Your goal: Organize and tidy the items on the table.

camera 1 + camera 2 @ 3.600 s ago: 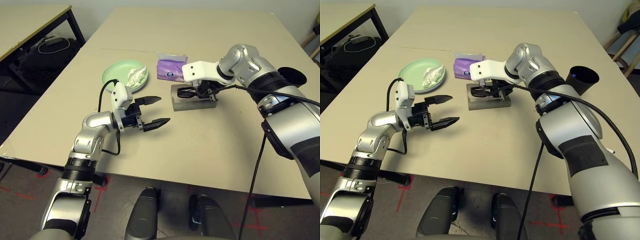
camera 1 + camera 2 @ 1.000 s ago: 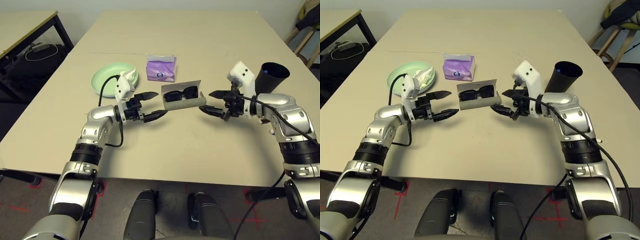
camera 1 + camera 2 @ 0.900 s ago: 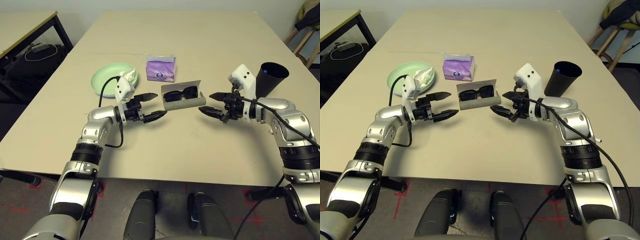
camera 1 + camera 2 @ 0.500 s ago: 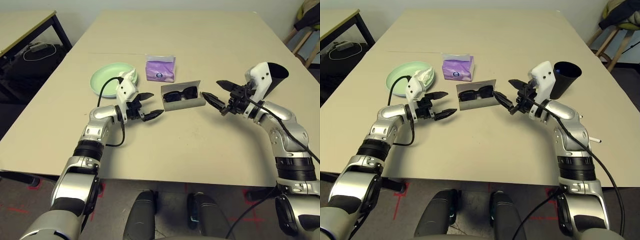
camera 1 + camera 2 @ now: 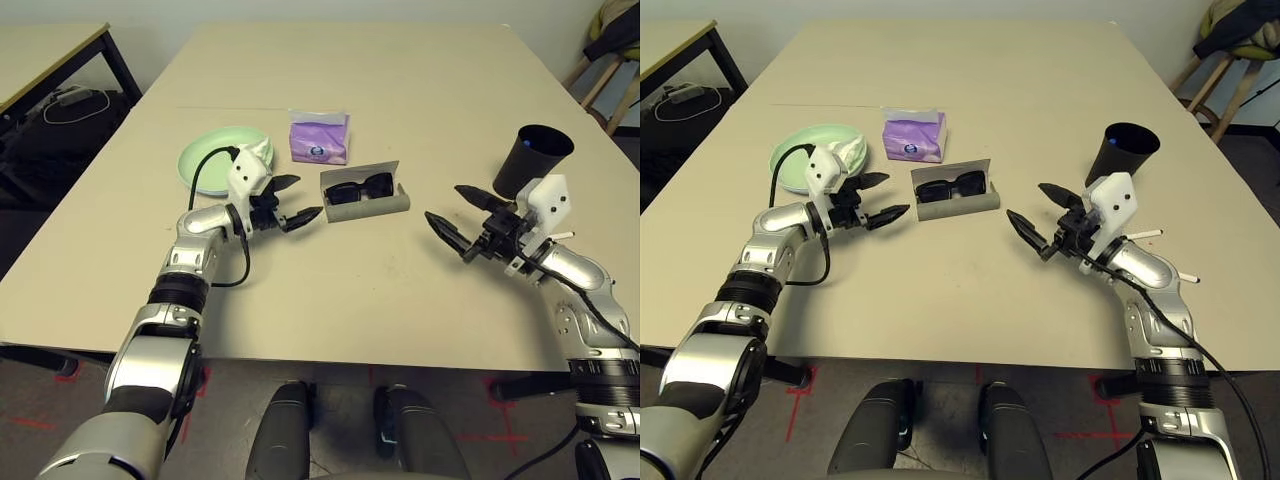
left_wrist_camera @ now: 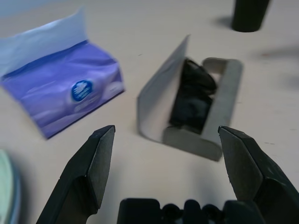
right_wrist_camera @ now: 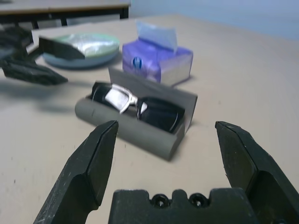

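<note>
Between the two spread, empty grippers, left [image 5: 294, 203] nearer, the open glasses case [image 5: 368, 208] lies lengthwise from one toward the other

No readable text. Purple tissue pack [image 6: 51, 88]: printed round blue emblem [image 6: 81, 90] with white marks inside, on the side of the pack, near its lower edge; lettering too small and blurred to read, brand cannot be told. Emblem also visible in both eye views and the right wrist view, illegible there too. Sunglasses [image 7: 161, 114], in the open grey case beside the tissue pack: pale patches on the dark lenses, label or glare, cannot tell which; nothing legible on them.
</note>
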You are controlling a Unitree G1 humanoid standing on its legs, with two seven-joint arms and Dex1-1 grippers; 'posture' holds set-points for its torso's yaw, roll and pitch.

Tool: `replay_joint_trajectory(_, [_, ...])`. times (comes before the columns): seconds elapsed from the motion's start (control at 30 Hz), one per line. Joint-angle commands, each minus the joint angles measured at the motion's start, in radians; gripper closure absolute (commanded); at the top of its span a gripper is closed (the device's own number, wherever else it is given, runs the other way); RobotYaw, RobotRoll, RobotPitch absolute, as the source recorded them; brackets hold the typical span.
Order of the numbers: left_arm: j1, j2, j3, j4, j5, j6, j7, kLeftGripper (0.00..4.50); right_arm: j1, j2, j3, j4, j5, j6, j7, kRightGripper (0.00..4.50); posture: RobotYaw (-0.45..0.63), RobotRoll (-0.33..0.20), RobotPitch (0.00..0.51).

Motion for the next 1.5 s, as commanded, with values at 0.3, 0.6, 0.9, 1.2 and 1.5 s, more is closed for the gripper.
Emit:
replay_joint_trajectory(0.3, [-0.014,-0.022,0.011,0.027,-0.004,0.002,-0.029,0.00,0.063,-0.032,-0.015,0.075,0.073,0.003,0.041,0.02,0.09,0.000,0.118])
replay_joint_trajectory(0.6, [-0.055,0.001,0.017,0.123,0.036,0.012,0.034,1.31,0.051,-0.027,-0.011,0.092,0.080,-0.020,0.033,0.00,0.08,0.000,0.119])
replay_joint_trajectory(0.9, [-0.130,-0.013,0.023,0.228,0.077,0.011,0.181,4.48,0.044,-0.026,-0.001,0.043,0.085,-0.004,0.009,0.00,0.07,0.000,0.125])
replay_joint_trajectory(1.2, [-0.203,-0.075,0.026,0.304,0.103,0.000,0.270,4.48,0.051,-0.031,0.003,-0.001,0.087,0.015,-0.010,0.00,0.06,0.000,0.127])
replay_joint_trajectory(1.5, [-0.238,-0.121,0.027,0.344,0.111,-0.023,0.269,4.48,0.075,-0.037,0.002,-0.061,0.092,0.051,-0.034,0.00,0.03,0.000,0.135])
